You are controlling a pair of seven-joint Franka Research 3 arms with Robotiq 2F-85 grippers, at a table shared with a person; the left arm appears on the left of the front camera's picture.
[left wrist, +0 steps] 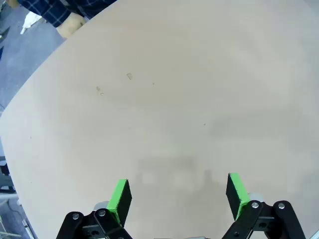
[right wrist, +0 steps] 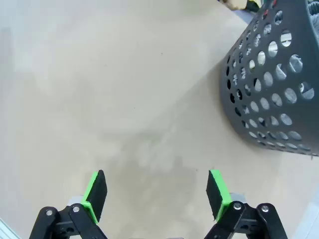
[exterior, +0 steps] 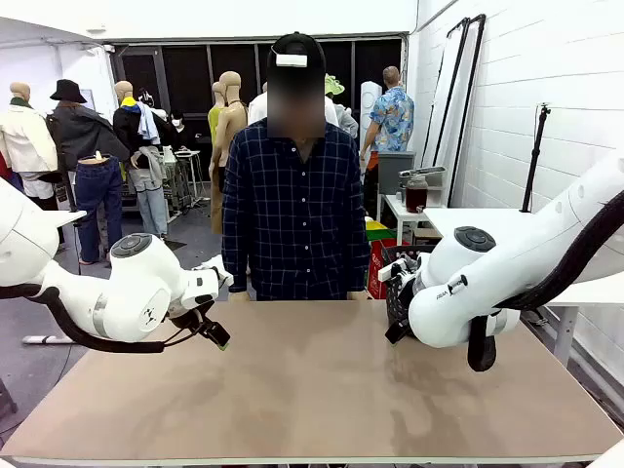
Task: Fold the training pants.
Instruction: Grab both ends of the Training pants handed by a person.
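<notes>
A person (exterior: 295,210) stands behind the desk (exterior: 312,390). A basket (right wrist: 269,89) sits on its right side, near the right end effector (right wrist: 155,191).

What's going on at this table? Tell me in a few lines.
Not much handling yet. A person in a dark checked shirt stands at the far side of the table. Both arms hang over the tabletop: the left gripper and the right gripper are open and hold nothing. A dark perforated basket stands on the table close to the right gripper. No folding is under way.
</notes>
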